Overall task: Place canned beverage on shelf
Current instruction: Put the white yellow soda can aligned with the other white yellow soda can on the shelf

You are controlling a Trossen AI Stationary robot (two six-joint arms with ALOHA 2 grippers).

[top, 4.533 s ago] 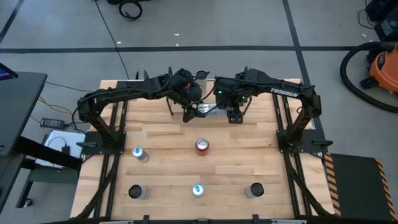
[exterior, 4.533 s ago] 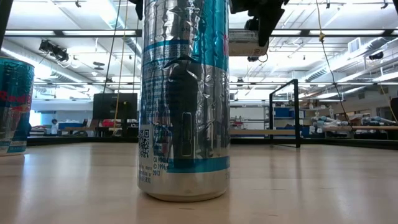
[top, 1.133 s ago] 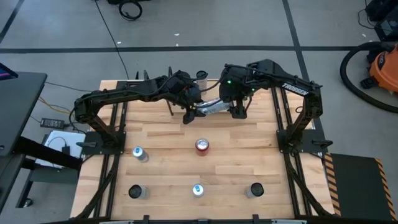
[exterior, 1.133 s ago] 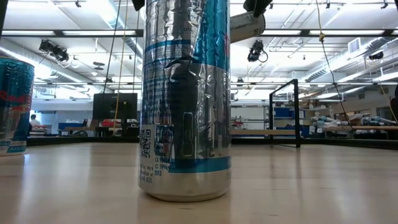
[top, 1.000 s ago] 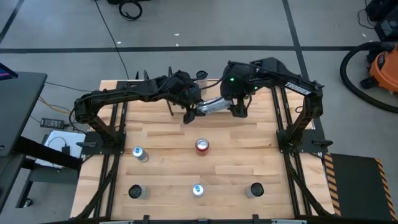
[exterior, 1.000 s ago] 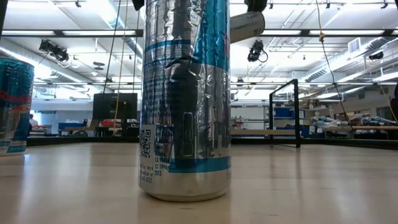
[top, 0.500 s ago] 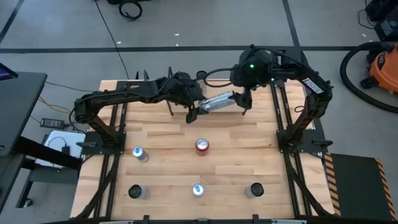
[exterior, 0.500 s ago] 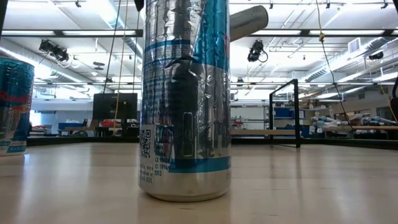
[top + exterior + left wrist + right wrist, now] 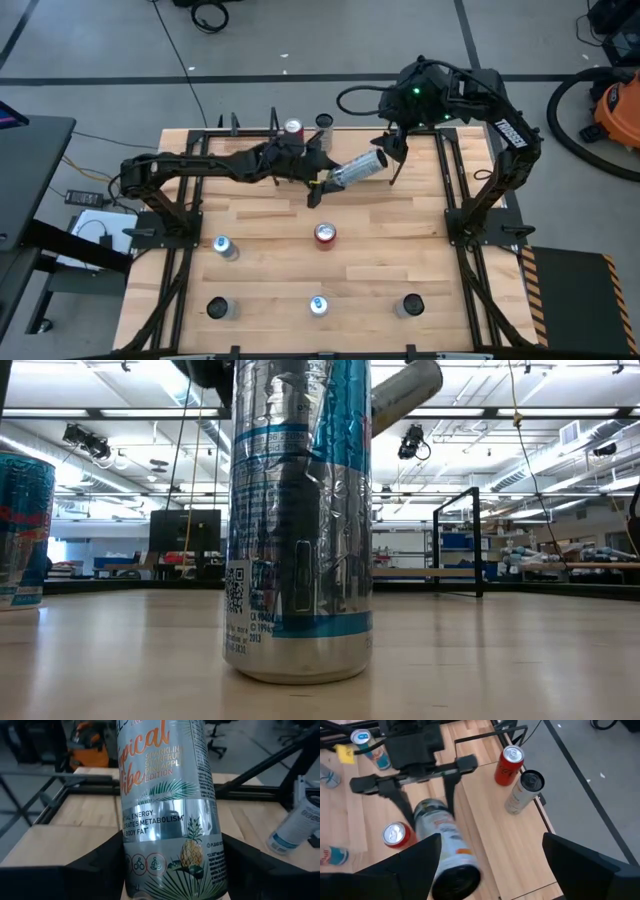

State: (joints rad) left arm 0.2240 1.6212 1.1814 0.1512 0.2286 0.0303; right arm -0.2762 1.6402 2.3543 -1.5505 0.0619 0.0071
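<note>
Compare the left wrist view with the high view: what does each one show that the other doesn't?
Only the left wrist view shows the held can's printed label, with a pineapple, between the left gripper's fingers. Only the high view shows the whole table, five cans standing near its front, the shelf and the open right gripper off the can. Both show that can gripped by the left gripper.

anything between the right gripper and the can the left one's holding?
No. In the right wrist view the right gripper stands open just beyond the silver can's end, nothing between. The left gripper clamps the can's other end.
</note>
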